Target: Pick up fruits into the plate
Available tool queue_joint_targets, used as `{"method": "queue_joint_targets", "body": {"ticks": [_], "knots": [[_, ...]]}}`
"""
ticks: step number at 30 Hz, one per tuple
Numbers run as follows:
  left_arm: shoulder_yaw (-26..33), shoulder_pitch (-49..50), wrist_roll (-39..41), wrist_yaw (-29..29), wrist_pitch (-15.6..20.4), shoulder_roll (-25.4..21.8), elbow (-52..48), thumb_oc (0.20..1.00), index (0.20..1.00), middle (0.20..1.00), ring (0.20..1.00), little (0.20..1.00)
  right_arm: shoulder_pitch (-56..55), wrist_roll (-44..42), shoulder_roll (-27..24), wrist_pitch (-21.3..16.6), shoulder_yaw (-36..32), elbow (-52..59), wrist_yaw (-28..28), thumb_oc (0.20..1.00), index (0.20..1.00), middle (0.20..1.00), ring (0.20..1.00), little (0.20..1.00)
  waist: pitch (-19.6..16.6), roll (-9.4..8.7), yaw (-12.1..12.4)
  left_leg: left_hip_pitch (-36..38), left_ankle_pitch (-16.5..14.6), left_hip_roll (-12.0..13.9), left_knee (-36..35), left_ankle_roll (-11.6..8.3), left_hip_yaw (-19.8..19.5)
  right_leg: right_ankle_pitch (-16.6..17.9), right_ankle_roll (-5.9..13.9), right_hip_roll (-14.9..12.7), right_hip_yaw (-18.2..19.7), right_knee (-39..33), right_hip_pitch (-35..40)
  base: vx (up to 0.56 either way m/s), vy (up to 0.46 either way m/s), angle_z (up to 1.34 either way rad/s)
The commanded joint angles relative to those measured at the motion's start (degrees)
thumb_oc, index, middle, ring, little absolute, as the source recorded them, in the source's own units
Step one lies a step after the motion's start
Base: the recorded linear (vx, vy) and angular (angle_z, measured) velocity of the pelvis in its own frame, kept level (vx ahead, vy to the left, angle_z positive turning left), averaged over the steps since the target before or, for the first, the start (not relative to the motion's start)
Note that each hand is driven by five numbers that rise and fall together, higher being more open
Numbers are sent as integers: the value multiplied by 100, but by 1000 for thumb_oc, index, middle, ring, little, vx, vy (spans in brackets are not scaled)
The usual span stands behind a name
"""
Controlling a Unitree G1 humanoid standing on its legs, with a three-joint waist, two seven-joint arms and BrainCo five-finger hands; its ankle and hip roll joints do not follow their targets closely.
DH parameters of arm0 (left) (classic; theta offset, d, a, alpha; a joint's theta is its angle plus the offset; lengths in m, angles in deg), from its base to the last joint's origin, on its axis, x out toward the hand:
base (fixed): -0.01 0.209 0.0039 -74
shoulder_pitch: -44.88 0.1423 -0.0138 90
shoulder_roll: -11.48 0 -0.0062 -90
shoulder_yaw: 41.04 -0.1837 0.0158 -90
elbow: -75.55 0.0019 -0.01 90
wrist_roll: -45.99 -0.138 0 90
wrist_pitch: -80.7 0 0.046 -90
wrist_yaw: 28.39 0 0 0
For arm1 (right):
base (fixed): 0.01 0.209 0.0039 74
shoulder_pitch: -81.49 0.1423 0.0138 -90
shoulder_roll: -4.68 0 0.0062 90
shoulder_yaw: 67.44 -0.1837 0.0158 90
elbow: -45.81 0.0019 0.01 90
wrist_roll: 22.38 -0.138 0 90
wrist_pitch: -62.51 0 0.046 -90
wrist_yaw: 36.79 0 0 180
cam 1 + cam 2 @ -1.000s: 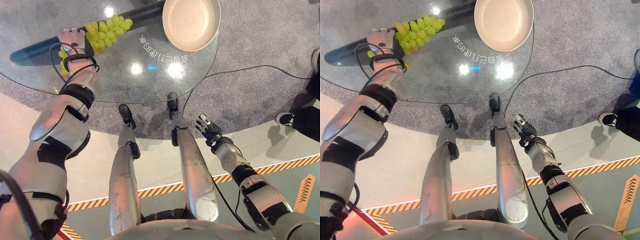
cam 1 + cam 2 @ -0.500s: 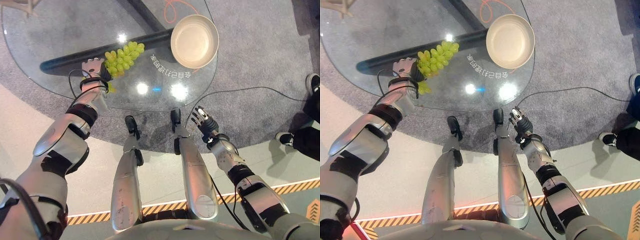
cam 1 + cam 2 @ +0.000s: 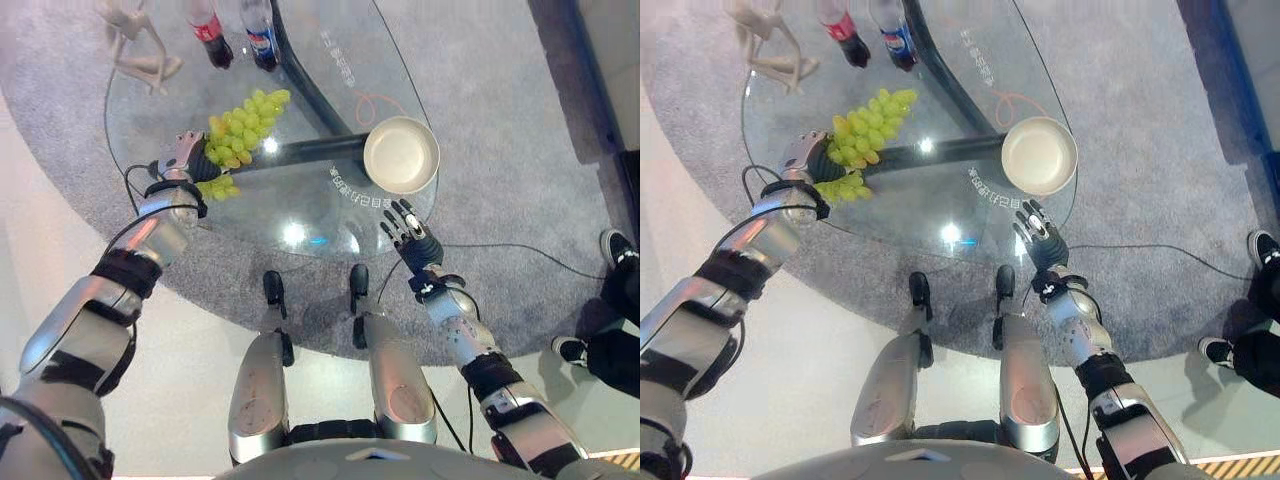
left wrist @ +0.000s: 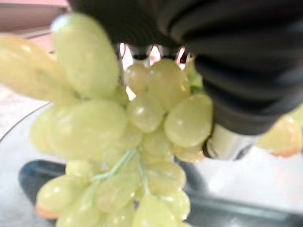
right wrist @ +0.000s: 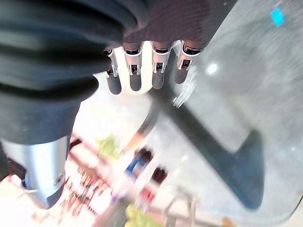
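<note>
A bunch of green grapes (image 3: 240, 125) is at the left part of the round glass table (image 3: 300, 205), and my left hand (image 3: 182, 158) is shut on its near end. In the left wrist view the grapes (image 4: 123, 142) hang close under the dark cover. I cannot tell whether the bunch touches the glass. The empty cream plate (image 3: 401, 154) stands at the table's right edge, apart from the grapes. My right hand (image 3: 410, 235) is open with straight fingers (image 5: 142, 71), just in front of the plate at the table's near rim.
Two bottles (image 3: 258, 35) and a wooden figure (image 3: 135, 50) stand at the table's far side. A dark bar (image 3: 300, 150) of the table's base runs under the glass. A person's shoes (image 3: 615, 245) are on the carpet at the right.
The camera has tilted, so the whole picture has shifted. My right hand has risen from beside my leg to the table's rim near the plate. My left hand still holds the grapes.
</note>
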Motion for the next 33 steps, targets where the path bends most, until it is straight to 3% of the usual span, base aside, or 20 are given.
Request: {"method": "queue_joint_targets", "body": {"ticks": [1, 4, 7, 11, 17, 21, 26, 32, 33], "knots": [[593, 259, -135, -204, 512, -180, -543, 200, 200, 200, 200, 200, -213, 706, -250, -68, -399, 820, -160, 1000, 1000, 1000, 1000, 1000, -693, 61, 85, 246, -980, -317, 401, 76, 54, -50, 375, -157, 80, -189, 229, 130, -14, 7], [828, 733, -601, -828, 797, -398, -1237, 200, 200, 200, 200, 200, -219, 1606, -595, 37, -624, 1448, -182, 1000, 1000, 1000, 1000, 1000, -1016, 51, 129, 598, -1025, -308, 303, 75, 51, -61, 415, -196, 23, -369, 657, 150, -8, 6], [927, 865, -759, -1352, 962, -618, -1680, 200, 200, 200, 200, 200, -160, 1961, -980, 184, -755, 1777, -319, 1000, 1000, 1000, 1000, 1000, -1221, 49, 163, 768, -1052, -303, 274, 74, 49, -66, 434, -230, -40, -441, 873, 104, -3, 14], [986, 904, -818, -2250, 1468, -1112, -2309, 200, 200, 200, 200, 200, -27, 2424, -1837, 550, -951, 2188, -644, 1000, 1000, 1000, 1000, 1000, -1718, 41, 249, 1133, -1122, -315, 197, 71, 45, -78, 474, -290, -190, -612, 1328, 179, -11, 10], [719, 470, -725, -2954, 1983, -1558, -2871, 200, 200, 200, 200, 200, 202, 2793, -2704, 1009, -871, 2593, -1086, 1000, 1000, 1000, 1000, 1000, -2204, 53, 300, 1568, -1195, -314, 8, 43, 36, -79, 504, -318, -396, -925, 1867, 121, 0, 15], [334, -14, -600, -3199, 2096, -1673, -3076, 200, 200, 200, 200, 200, 403, 2678, -3041, 1267, -705, 2831, -1372, 1000, 1000, 1000, 1000, 1000, -2365, 39, 308, 1777, -1226, -309, -78, 33, 38, -87, 514, -324, -490, -1026, 2104, 68, -8, 9], [27, -396, -501, -3316, 2168, -1643, -3153, 200, 200, 200, 200, 200, 592, 2424, -3118, 1545, -503, 3026, -1503, 1000, 1000, 1000, 1000, 1000, -2459, 31, 324, 1903, -1241, -302, -105, 21, 36, -89, 504, -326, -539, -1104, 2274, 40, -6, 11], [-462, -929, -746, -3316, 2603, -1595, -3355, 200, 200, 200, 200, 200, 832, 1168, -2838, 2371, -93, 3042, -1952, 1000, 1000, 1000, 1000, 1000, -2547, 44, 351, 2004, -1244, -290, -136, 9, 39, -104, 492, -332, -574, -1135, 2390, 2, -1, 1], [-475, -943, -744, -3313, 2605, -1597, -3349, 200, 200, 200, 200, 200, 835, 1164, -2834, 2374, -97, 3040, -1952, 1000, 1000, 1000, 1000, 1000, -2544, 38, 351, 2006, -1243, -290, -138, 9, 38, -104, 492, -332, -575, -1136, 2391, 10, -5, 3]]}}
